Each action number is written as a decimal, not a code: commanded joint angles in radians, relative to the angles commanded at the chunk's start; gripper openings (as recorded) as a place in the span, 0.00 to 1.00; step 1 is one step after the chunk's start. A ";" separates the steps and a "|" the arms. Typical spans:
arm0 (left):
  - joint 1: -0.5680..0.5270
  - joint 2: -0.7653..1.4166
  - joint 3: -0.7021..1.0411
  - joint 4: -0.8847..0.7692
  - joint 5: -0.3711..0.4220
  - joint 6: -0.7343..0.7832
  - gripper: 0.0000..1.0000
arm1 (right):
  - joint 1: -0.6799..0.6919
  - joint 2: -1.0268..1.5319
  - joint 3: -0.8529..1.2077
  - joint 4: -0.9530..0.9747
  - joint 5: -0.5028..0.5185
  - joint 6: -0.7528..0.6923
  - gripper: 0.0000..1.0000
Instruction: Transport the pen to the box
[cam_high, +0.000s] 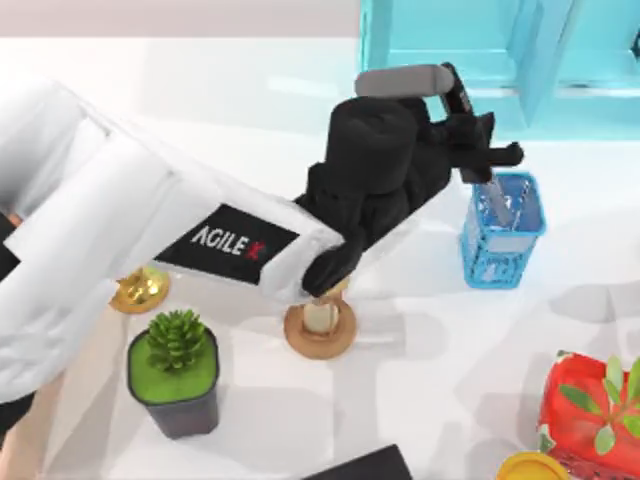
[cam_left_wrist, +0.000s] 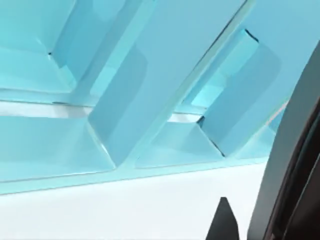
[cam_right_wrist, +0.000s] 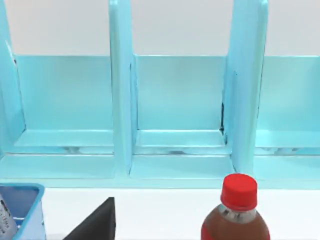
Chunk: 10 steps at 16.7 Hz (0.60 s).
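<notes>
Tabletop (cam_high: 440, 360), white, carries everything. A cyan shelf (cam_high: 450, 40) stands along its far edge, toward the right corner, its upright dividers facing both wrist cameras. The left arm (cam_high: 150, 220) reaches from the left edge across the middle. Its black left gripper (cam_high: 490, 165) hangs just in front of the shelf and directly over a blue mesh cup (cam_high: 500, 250). Whether that gripper is clamped or loose cannot be told.

A potted plant (cam_high: 175, 370) sits near the front left. A red pack (cam_high: 585, 410) with green leaves sits at the front right corner. A wooden hourglass (cam_high: 320, 325) stands mid-table, partly under the arm. A brown bottle (cam_right_wrist: 235, 210) with a red cap stands before the shelf in the right wrist view, where a dark tip of the right gripper (cam_right_wrist: 95, 225) shows near the cup; whether it is open or closed cannot be told either.

The pen (cam_high: 492, 198) shows as a thin silvery barrel slanting into the cup, right below the left gripper; contact between them cannot be made out. A small gold ornament (cam_high: 140, 290) lies beside the plant, under the arm.
</notes>
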 joint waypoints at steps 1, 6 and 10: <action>0.022 -0.046 -0.019 -0.027 0.020 0.004 0.00 | 0.000 0.000 0.000 0.000 0.000 0.000 1.00; 0.142 -0.285 -0.125 -0.171 0.129 0.024 0.00 | 0.000 0.000 0.000 0.000 0.000 0.000 1.00; 0.215 -0.428 -0.190 -0.257 0.194 0.035 0.00 | 0.000 0.000 0.000 0.000 0.000 0.000 1.00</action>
